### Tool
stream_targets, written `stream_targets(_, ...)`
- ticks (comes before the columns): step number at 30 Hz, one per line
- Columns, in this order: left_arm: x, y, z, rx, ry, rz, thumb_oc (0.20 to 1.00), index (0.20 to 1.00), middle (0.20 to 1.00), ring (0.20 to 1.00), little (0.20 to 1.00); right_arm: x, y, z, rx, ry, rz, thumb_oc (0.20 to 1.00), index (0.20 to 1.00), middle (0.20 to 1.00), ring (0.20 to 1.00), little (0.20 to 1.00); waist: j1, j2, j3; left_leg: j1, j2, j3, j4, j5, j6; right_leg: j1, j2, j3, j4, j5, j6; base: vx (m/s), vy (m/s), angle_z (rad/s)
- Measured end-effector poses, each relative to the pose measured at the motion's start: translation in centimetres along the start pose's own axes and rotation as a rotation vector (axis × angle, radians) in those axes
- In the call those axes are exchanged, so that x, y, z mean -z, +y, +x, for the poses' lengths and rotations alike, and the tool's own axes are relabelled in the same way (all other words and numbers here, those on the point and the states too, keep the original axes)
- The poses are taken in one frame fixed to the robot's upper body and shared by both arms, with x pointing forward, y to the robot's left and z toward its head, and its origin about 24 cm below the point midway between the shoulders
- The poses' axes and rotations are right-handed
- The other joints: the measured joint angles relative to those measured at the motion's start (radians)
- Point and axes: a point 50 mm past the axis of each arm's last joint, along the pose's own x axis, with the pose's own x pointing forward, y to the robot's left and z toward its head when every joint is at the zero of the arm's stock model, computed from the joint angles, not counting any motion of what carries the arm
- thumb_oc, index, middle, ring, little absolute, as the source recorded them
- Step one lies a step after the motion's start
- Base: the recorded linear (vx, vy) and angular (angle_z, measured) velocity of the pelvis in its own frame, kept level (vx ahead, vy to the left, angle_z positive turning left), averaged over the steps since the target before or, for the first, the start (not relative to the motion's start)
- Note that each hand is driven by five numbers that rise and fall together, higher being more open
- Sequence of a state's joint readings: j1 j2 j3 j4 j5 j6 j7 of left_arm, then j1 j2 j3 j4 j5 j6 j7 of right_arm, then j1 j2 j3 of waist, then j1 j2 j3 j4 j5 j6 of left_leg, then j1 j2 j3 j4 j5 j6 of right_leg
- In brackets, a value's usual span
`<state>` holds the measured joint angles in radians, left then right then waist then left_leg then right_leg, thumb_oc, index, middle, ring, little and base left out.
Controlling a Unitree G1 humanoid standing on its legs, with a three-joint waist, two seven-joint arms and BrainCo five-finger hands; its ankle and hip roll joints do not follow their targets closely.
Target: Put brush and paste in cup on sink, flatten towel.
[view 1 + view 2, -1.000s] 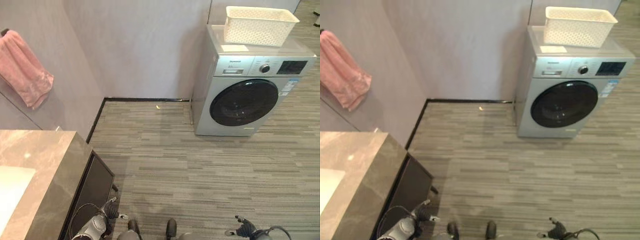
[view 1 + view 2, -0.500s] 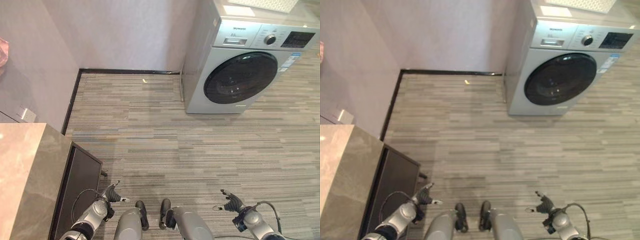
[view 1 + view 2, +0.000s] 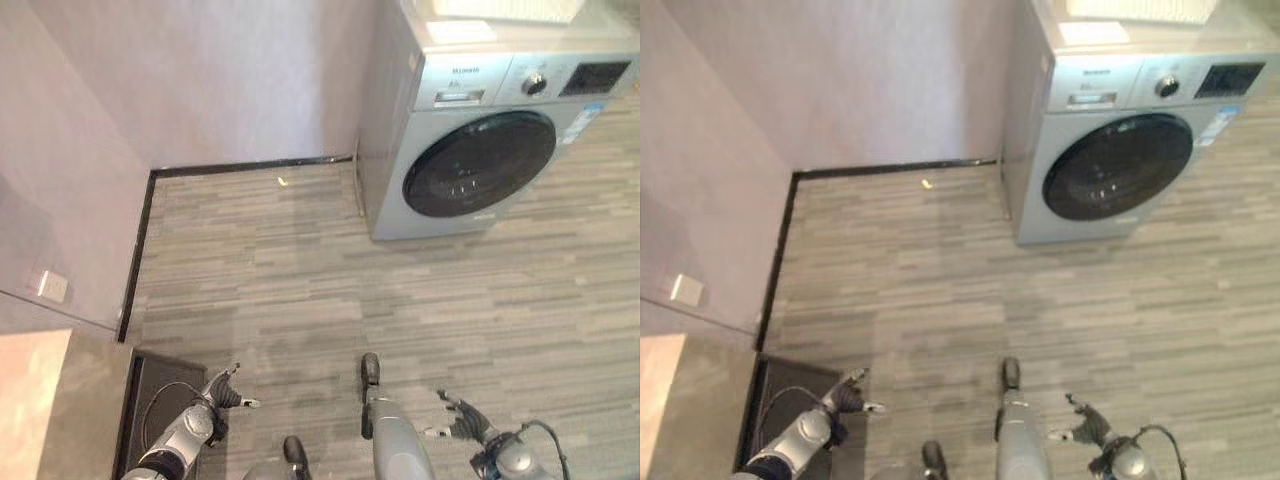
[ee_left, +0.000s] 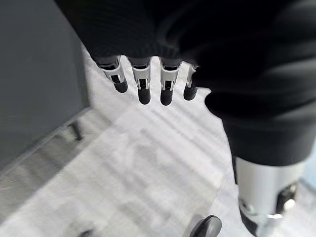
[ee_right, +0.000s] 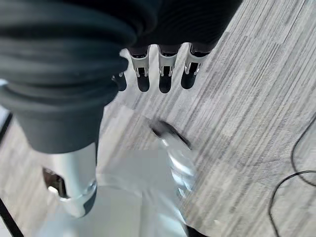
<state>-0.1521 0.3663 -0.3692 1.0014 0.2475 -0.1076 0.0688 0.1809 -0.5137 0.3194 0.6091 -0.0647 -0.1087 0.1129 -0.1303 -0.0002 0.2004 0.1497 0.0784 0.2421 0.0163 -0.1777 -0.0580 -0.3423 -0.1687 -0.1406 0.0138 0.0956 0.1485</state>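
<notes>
The left hand (image 3: 228, 389) hangs low at the robot's left side, just beside the dark cabinet (image 3: 150, 385) under the stone counter (image 3: 45, 400); the right hand (image 3: 457, 412) hangs over bare floor, the washing machine (image 3: 480, 130) well ahead. In the left wrist view, the fingers (image 4: 143, 86) hang straight, holding nothing. In the right wrist view, the fingers (image 5: 165, 74) likewise hang relaxed and empty. The brush, paste, cup and towel presumably lie counterward, to the left, so the left hand is nearer.

Laundry room — washing machine (image 3: 470, 130)
</notes>
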Motion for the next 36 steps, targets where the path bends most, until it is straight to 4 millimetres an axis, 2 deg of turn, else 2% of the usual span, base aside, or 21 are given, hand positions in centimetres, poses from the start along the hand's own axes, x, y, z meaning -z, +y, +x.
stream_targets(2, 0.6, -1.1, -0.2, 0.031, 0.024, 0.01, 1.0, 1.0, 1.0, 1.0, 1.0, 0.8, 0.4, -0.5, -0.01, 0.015, -0.004, 1.0, 1.0, 1.0, 1.0, 1.0, -0.026, 0.013, -0.038, 0.04, 0.063, -0.051, 0.012, -0.002, -0.051, 0.035, 0.038, -0.019, 0.061, 0.099, -0.025, 0.45, -0.465, 0.7)
stream_targets(3, 0.3, -1.6, -0.1, 0.038, 0.023, -0.006, 1.0, 1.0, 1.0, 1.0, 1.0, 1.2, 0.3, -0.3, -0.01, 0.036, -0.002, 1.0, 1.0, 1.0, 1.0, 1.0, -0.027, 0.018, -0.041, 0.038, 0.097, -0.074, 0.057, 0.022, -0.076, 0.048, 0.06, -0.026, 0.099, 0.056, -0.071, 0.48, -0.628, 0.69)
stream_targets(4, -0.1, -2.2, 0.0, 0.059, 0.014, 0.004, 1.0, 1.0, 1.0, 1.0, 1.0, 1.6, 0.1, -0.1, -0.003, 0.064, 0.005, 1.0, 1.0, 1.0, 1.0, 1.0, -0.006, -0.01, -0.055, -0.126, 0.156, -0.096, 0.4, 0.092, -0.115, 0.086, 0.097, -0.035, 0.127, 0.005, -0.135, 0.39, -0.472, 0.38)
stream_targets(5, 0.1, -2.6, 0.0, 0.069, 0.028, -0.001, 1.0, 1.0, 1.0, 1.0, 1.0, 1.5, -0.1, -0.1, 0.002, 0.061, 0.002, 1.0, 1.0, 1.0, 1.0, 1.0, 0.006, -0.021, -0.068, -0.182, 0.174, -0.117, 0.511, 0.162, -0.131, 0.092, 0.104, -0.036, 0.139, -0.018, -0.152, 0.46, -0.568, 0.14)
stream_targets(6, 0.4, -2.9, -0.1, 0.08, 0.038, 0.006, 1.0, 1.0, 1.0, 1.0, 1.0, 1.0, -0.6, 0.0, 0.011, 0.045, -0.011, 1.0, 1.0, 1.0, 1.0, 1.0, 0.02, -0.026, -0.071, -0.242, 0.192, -0.138, 0.624, 0.256, -0.107, 0.103, 0.118, -0.039, 0.136, -0.045, -0.191, 0.33, -0.277, -0.16)
stream_targets(7, 0.5, -2.7, -0.1, 0.078, 0.048, 0.021, 1.0, 1.0, 1.0, 1.0, 1.0, -0.1, -1.4, 0.2, 0.03, 0.004, -0.027, 1.0, 1.0, 1.0, 1.0, 1.0, 0.037, -0.051, -0.059, -0.354, 0.206, -0.132, 0.782, 0.28, -0.115, 0.156, 0.138, -0.039, 0.092, -0.058, -0.207, 0.3, -0.207, -0.16)
stream_targets(8, 0.7, -2.4, -0.1, 0.067, 0.057, 0.019, 1.0, 1.0, 1.0, 1.0, 1.0, -0.4, -1.5, 0.4, 0.035, -0.006, -0.025, 1.0, 1.0, 1.0, 1.0, 1.0, 0.042, -0.073, -0.053, -0.376, 0.204, -0.092, 0.785, 0.264, -0.107, 0.192, 0.137, -0.052, 0.07, -0.035, -0.229, 0.43, -0.11, 0.2)
stream_targets(9, 0.6, -2.2, 0.0, 0.06, 0.059, 0.018, 1.0, 1.0, 1.0, 1.0, 1.0, -0.2, -1.4, 0.1, 0.035, -0.007, -0.023, 1.0, 1.0, 1.0, 1.0, 1.0, 0.037, -0.093, -0.051, -0.421, 0.209, 0.028, 0.717, 0.239, -0.09, 0.269, 0.137, -0.087, 0.004, -0.046, -0.236, 0.25, -0.056, 0.53)
stream_targets(12, -0.5, -1.2, 0.3, 0.033, 0.013, 0.031, 1.0, 1.0, 1.0, 1.0, 1.0, 0.7, -1.5, -0.5, 0.03, 0.018, -0.031, 1.0, 1.0, 1.0, 1.0, 1.0, 0.032, -0.088, -0.06, -0.485, 0.199, 0.203, 0.432, 0.247, -0.1, 0.311, 0.156, -0.151, -0.032, -0.068, -0.198, 0.42, 0.063, 0.44)
stream_targets(13, -0.4, -1.1, 0.3, 0.032, 0.016, 0.034, 1.0, 1.0, 1.0, 1.0, 1.0, 0.8, -1.4, -0.5, 0.029, 0.02, -0.031, 1.0, 1.0, 1.0, 1.0, 1.0, 0.029, -0.087, -0.06, -0.485, 0.194, 0.208, 0.386, 0.25, -0.107, 0.315, 0.162, -0.147, -0.038, -0.08, -0.182, 0.34, 0.097, 0.16)
stream_targets(14, -0.1, -0.4, 0.4, 0.012, 0.03, 0.041, 1.0, 1.0, 1.0, 1.0, 1.0, 0.9, -1.3, -0.6, 0.021, 0.025, -0.038, 1.0, 1.0, 1.0, 1.0, 1.0, 0.038, -0.062, -0.056, -0.462, 0.191, 0.188, 0.095, 0.288, -0.115, 0.34, 0.21, -0.146, -0.05, -0.082, -0.18, 0.45, 0.134, -0.14)
stream_targets(15, 0.3, -0.1, 0.3, 0.005, 0.045, 0.047, 1.0, 1.0, 1.0, 1.0, 1.0, 0.6, -1.2, -0.5, 0.017, 0.013, -0.043, 1.0, 1.0, 1.0, 1.0, 1.0, 0.042, -0.061, -0.056, -0.458, 0.195, 0.174, 0.04, 0.302, -0.119, 0.346, 0.227, -0.144, -0.051, -0.083, -0.18, 0.31, 0.084, -0.33)
stream_targets(19, 0.8, 0.6, 0.3, -0.018, 0.066, 0.052, 1.0, 1.0, 1.0, 1.0, 1.0, -0.2, -1.4, -0.3, 0.013, -0.014, -0.083, 1.0, 1.0, 1.0, 1.0, 1.0, 0.043, -0.074, -0.049, -0.459, 0.204, 0.211, -0.058, 0.344, -0.123, 0.387, 0.246, -0.131, -0.056, -0.11, -0.168, 0.39, 0.158, -0.32)
stream_targets(22, 1.1, 0.8, 0.2, -0.028, 0.074, 0.035, 1.0, 1.0, 1.0, 1.0, 1.0, -0.1, -1.2, -0.3, 0.006, -0.012, -0.081, 1.0, 1.0, 1.0, 1.0, 1.0, 0.028, -0.094, -0.037, -0.43, 0.211, 0.262, 0.019, 0.353, -0.104, 0.433, 0.239, -0.111, -0.065, -0.144, -0.173, 0.46, 0.243, -0.16)
stream_targets(27, 1.6, 1.2, 0.0, -0.043, 0.084, 0.021, 1.0, 1.0, 1.0, 1.0, 1.0, 0.5, -0.3, -0.2, -0.019, 0.025, -0.084, 1.0, 1.0, 1.0, 1.0, 1.0, 0.041, -0.096, -0.031, -0.429, 0.125, 0.273, 0.16, 0.313, -0.041, 0.454, 0.212, -0.124, -0.05, -0.21, -0.156, 0.37, 0.381, -0.01)
stream_targets(29, 0.4, 0.3, 0.4, -0.023, 0.057, 0.011, 1.0, 1.0, 1.0, 1.0, 1.0, 1.0, -0.7, -0.7, -0.011, 0.038, -0.094, 1.0, 1.0, 1.0, 1.0, 1.0, 0.033, -0.046, -0.008, -0.375, 0.064, 0.306, 0.158, 0.232, 0.105, 0.399, 0.183, -0.141, 0.188, -0.241, -0.122, 0.16, 0.279, 0.36)
stream_targets(30, 0.1, -0.4, 0.4, -0.002, 0.047, 0.02, 1.0, 1.0, 1.0, 1.0, 1.0, 1.3, -0.7, -1.1, -0.016, 0.042, -0.104, 1.0, 1.0, 1.0, 1.0, 1.0, 0.036, -0.005, -0.022, -0.346, 0.049, 0.314, 0.113, 0.252, 0.129, 0.361, 0.187, -0.145, 0.296, -0.244, -0.116, 0.34, 0.413, 0.53)
stream_targets(31, 0.7, 0.1, 0.1, -0.017, 0.044, 0.038, 1.0, 1.0, 1.0, 1.0, 1.0, 0.7, 0.4, -0.8, -0.049, 0.02, -0.107, 1.0, 1.0, 1.0, 1.0, 1.0, 0.04, -0.012, -0.039, -0.307, 0.014, 0.299, 0.074, 0.176, 0.151, 0.246, 0.137, -0.14, 0.602, -0.266, -0.1, 0.31, 0.37, 0.69)
stream_targets(33, 0.3, 1.2, 0.2, -0.047, 0.023, 0.059, 1.0, 1.0, 1.0, 1.0, 1.0, -0.2, 1.2, -0.9, -0.085, -0.031, -0.118, 1.0, 1.0, 1.0, 1.0, 1.0, 0.037, -0.056, -0.043, -0.283, -0.077, 0.244, 0.046, 0.171, 0.172, 0.134, 0.067, -0.078, 0.797, -0.295, -0.078, 0.32, 0.28, 0.92)
stream_targets(35, -0.2, 2.2, 0.5, -0.068, 0.013, 0.094, 1.0, 1.0, 1.0, 1.0, 1.0, -1.8, 0.8, -0.2, -0.069, -0.08, -0.121, 1.0, 1.0, 1.0, 1.0, 1.0, 0.038, -0.068, -0.022, -0.27, -0.123, 0.185, -0.01, 0.18, 0.176, 0.056, 0.094, 0.017, 0.752, -0.342, -0.094, 0.28, 0.1, 0.99)
stream_targets(36, -0.7, 1.9, 0.6, -0.064, -0.001, 0.086, 1.0, 1.0, 1.0, 1.0, 1.0, -2.5, 0.3, 0.1, -0.063, -0.099, -0.131, 1.0, 1.0, 1.0, 1.0, 1.0, 0.066, -0.055, -0.001, -0.245, -0.145, 0.171, -0.036, 0.185, 0.18, 0.009, 0.063, -0.06, 0.614, -0.347, -0.111, 0.22, 0.05, 0.67)
